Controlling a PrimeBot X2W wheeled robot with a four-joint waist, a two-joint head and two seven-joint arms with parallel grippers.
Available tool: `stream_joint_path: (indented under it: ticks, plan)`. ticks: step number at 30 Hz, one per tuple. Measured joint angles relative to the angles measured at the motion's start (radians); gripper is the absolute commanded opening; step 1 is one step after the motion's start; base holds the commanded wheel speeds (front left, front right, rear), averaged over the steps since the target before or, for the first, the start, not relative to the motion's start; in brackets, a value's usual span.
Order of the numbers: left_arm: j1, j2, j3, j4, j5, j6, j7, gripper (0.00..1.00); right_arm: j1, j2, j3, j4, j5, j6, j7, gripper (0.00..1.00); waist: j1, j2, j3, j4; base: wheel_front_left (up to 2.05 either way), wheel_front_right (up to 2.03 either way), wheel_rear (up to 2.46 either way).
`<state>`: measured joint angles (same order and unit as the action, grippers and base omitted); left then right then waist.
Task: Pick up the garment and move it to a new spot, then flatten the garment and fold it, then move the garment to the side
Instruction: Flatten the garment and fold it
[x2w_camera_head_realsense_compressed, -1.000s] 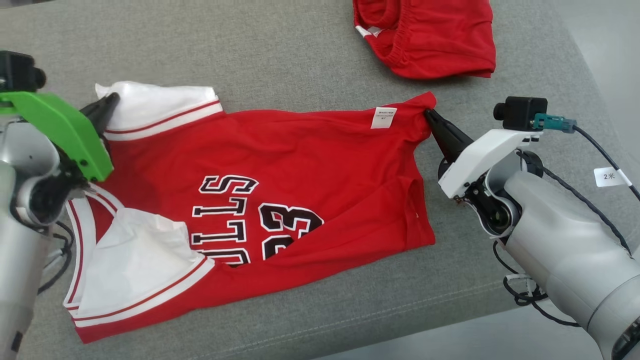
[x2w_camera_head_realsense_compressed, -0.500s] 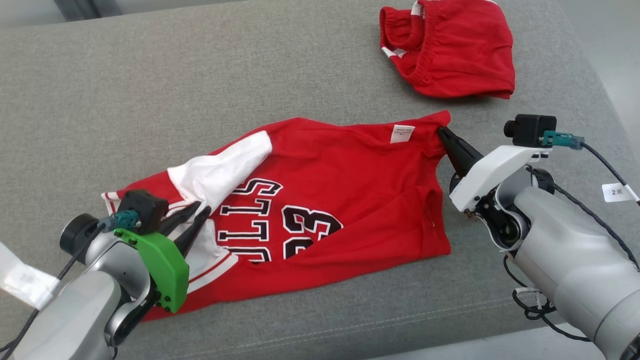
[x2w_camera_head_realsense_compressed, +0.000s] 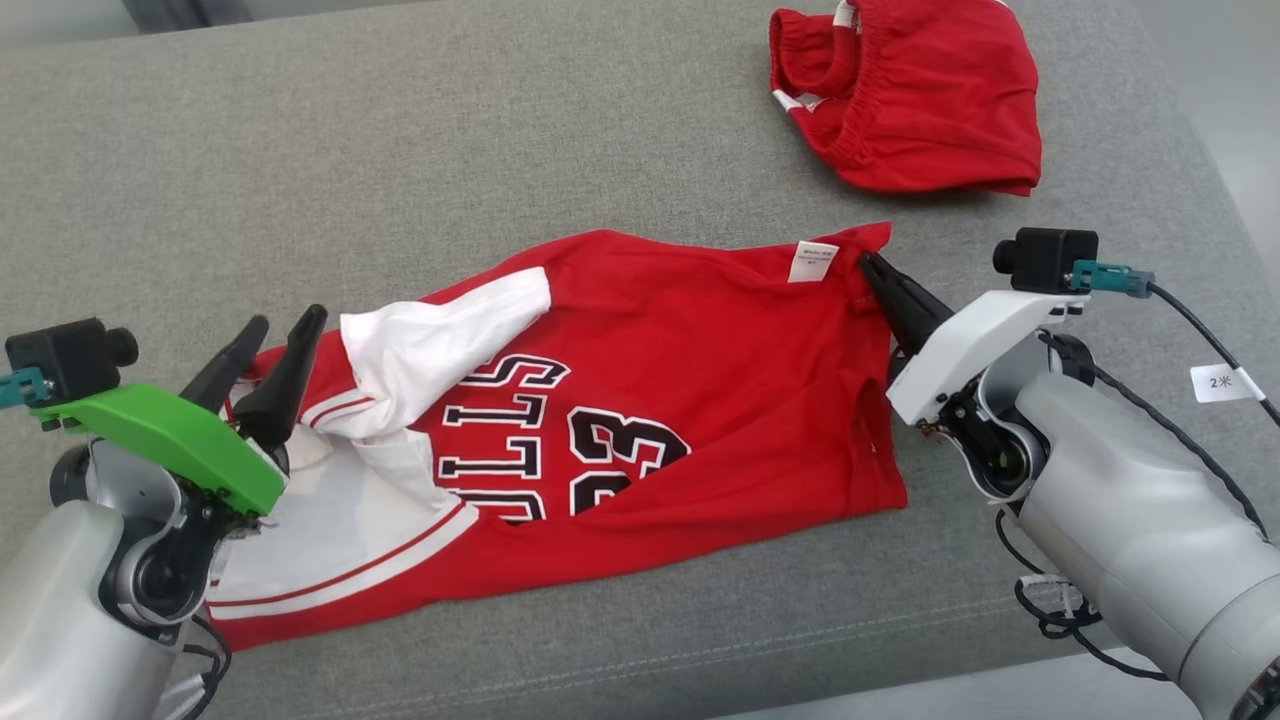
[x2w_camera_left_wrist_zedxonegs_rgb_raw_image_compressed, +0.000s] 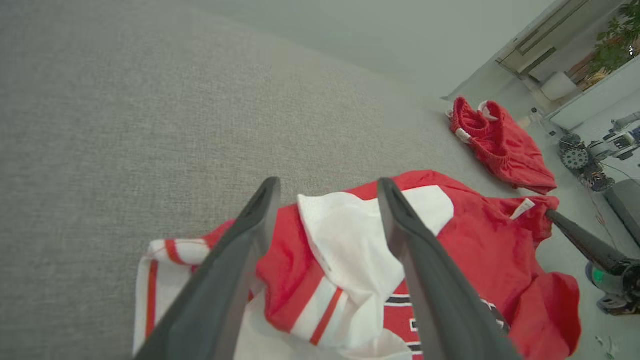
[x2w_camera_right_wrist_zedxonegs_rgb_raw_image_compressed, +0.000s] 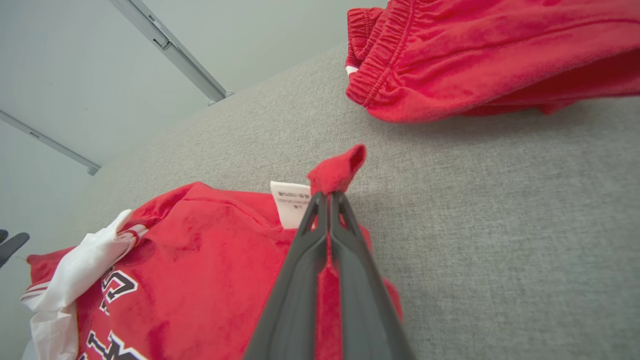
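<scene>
Across the middle of the grey fabric bench (x2w_camera_head_realsense_compressed: 400, 150) lies the garment (x2w_camera_head_realsense_compressed: 700, 400), a red jersey with white short sleeves, black-and-white lettering and the number 23 facing up. It is not flat. A white sleeve is folded over the upper left part and lies beside the end of the lettering. White trim with red stripes bunches along the lower left edge, and the right side is creased. A small white label (x2w_camera_head_realsense_compressed: 815, 262) sits near its upper right corner. A pair of red shorts (x2w_camera_head_realsense_compressed: 920, 100) lies crumpled at the far right of the bench, apart from the garment.

The left end effector (x2w_camera_head_realsense_compressed: 287, 317) is at the garment's left end, forearm low at the near edge, fingers angled up and away and spread wide apart. From its wrist camera, the two fingers straddle the folded white sleeve. The right end effector (x2w_camera_head_realsense_compressed: 868, 262) reaches in from the right, its fingers pressed together and clamped on the garment's upper right corner beside the label, with a tuft of red cloth sticking out past the tips (x2w_camera_right_wrist_zedxonegs_rgb_raw_image_compressed: 327, 195).
</scene>
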<state>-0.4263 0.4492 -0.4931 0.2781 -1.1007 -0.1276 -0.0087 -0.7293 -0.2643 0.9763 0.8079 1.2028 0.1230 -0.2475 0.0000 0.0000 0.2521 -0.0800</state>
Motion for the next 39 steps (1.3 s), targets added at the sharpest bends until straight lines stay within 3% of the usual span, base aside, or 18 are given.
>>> stream_joint_path:
  ticks: [7,13,21,30,35,36,37,39]
  plan:
    - [-0.052,-0.017,0.051,0.084,-0.242,0.000,0.188,1.00,-0.024,0.024,0.009,-0.008,-0.016,0.000,0.000,0.00,0.0000,0.0000,0.024,-0.023,0.00,0.00,0.00]
    - [-0.113,0.028,0.056,0.189,-0.257,0.015,0.318,1.00,-0.031,0.043,0.012,-0.008,-0.017,0.000,0.000,0.00,0.0000,0.0000,0.033,-0.060,0.00,0.00,0.00]
    - [-0.149,0.001,0.050,0.211,-0.324,0.014,0.423,1.00,-0.032,0.039,0.000,-0.004,-0.017,0.000,0.000,0.00,0.0000,0.0000,0.037,-0.081,0.00,0.00,0.00]
    - [-0.170,0.012,0.039,0.265,-0.330,0.031,0.503,1.00,-0.032,0.043,0.000,-0.003,-0.017,0.000,0.000,0.00,0.0000,0.0000,0.033,-0.083,0.00,0.00,0.00]
    - [-0.179,0.004,0.038,0.265,-0.355,0.030,0.524,0.80,-0.032,0.043,0.002,-0.003,-0.017,0.000,0.000,0.00,0.0000,0.0000,0.029,-0.082,0.00,0.00,0.00]
    - [-0.184,0.004,0.037,0.265,-0.357,0.029,0.529,0.67,-0.032,0.043,0.002,-0.003,-0.017,0.000,0.000,0.00,0.0000,0.0000,0.028,-0.081,0.00,0.00,0.00]
    - [-0.189,0.004,0.036,0.266,-0.357,0.025,0.531,0.66,-0.032,0.044,0.003,-0.003,-0.017,0.000,0.000,0.00,0.0000,0.0000,0.028,-0.081,0.00,0.00,0.00]
    - [-0.196,0.004,0.037,0.267,-0.357,0.023,0.531,0.49,-0.032,0.045,0.005,-0.003,-0.017,0.000,0.000,0.00,0.0000,0.0000,0.026,-0.081,0.00,0.00,0.00]
